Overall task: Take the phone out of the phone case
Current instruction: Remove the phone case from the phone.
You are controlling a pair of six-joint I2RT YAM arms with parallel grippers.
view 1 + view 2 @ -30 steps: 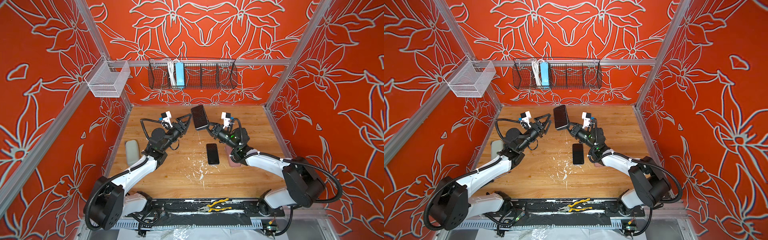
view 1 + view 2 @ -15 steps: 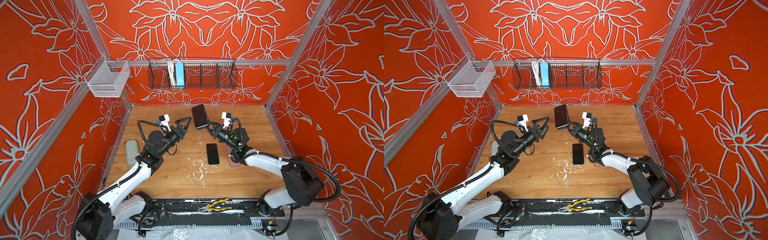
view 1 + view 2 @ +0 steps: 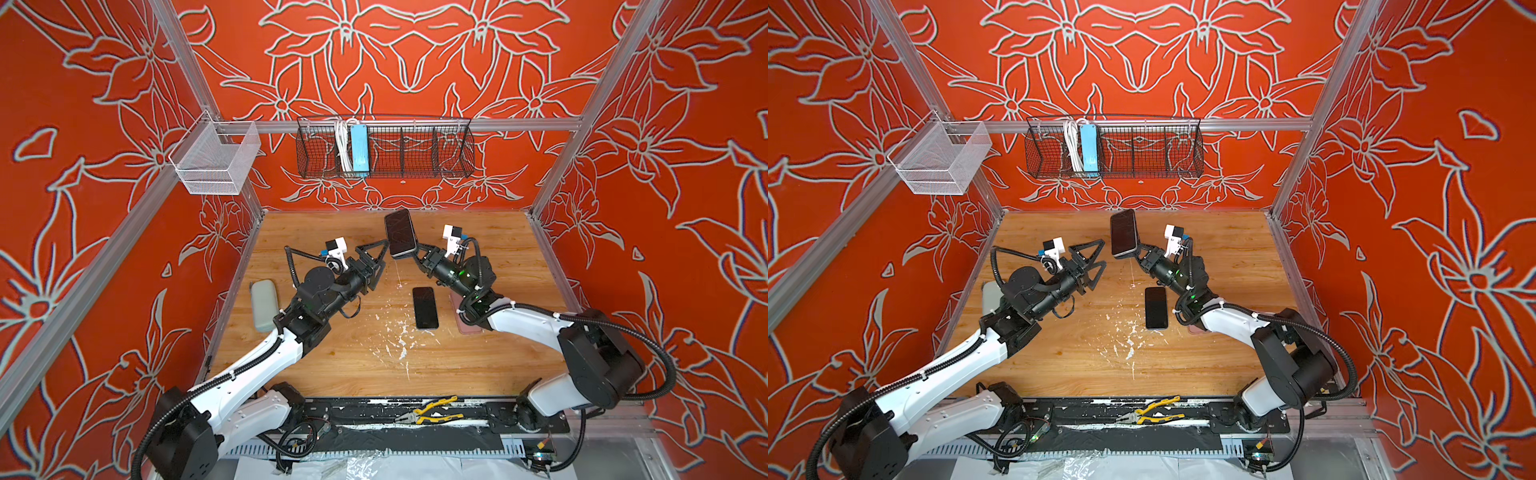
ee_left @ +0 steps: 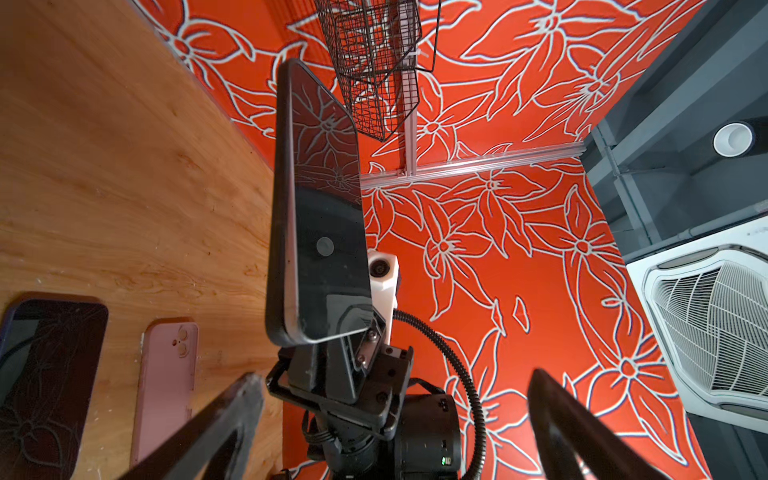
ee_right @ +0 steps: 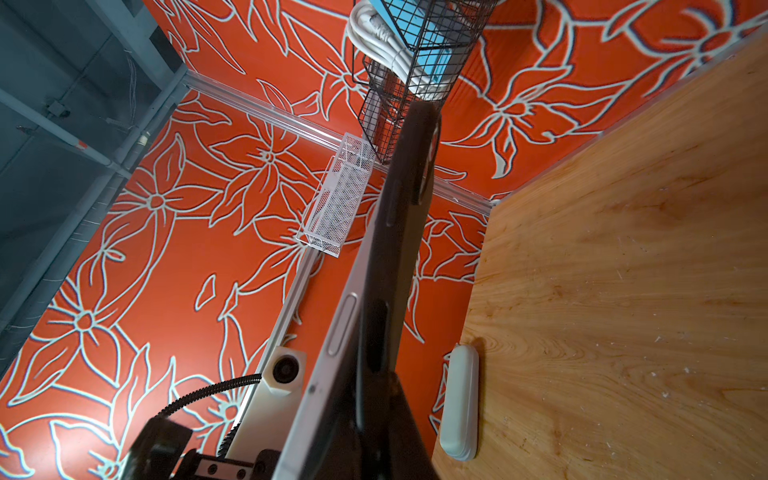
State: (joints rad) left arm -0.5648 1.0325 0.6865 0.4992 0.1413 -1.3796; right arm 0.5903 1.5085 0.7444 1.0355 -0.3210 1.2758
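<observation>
Right gripper (image 3: 412, 254) pinches the phone (image 3: 400, 232) nearly upright by its lower end; left gripper (image 3: 380, 264) spread wide.

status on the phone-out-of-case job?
Not done yet; phone case lies on the table, a bare black phone beside it, apart. In hand: right gripper shut on a second dark phone, raised off the table; left gripper open beside it, not touching. Left: getting that one out of its dark case.
</observation>
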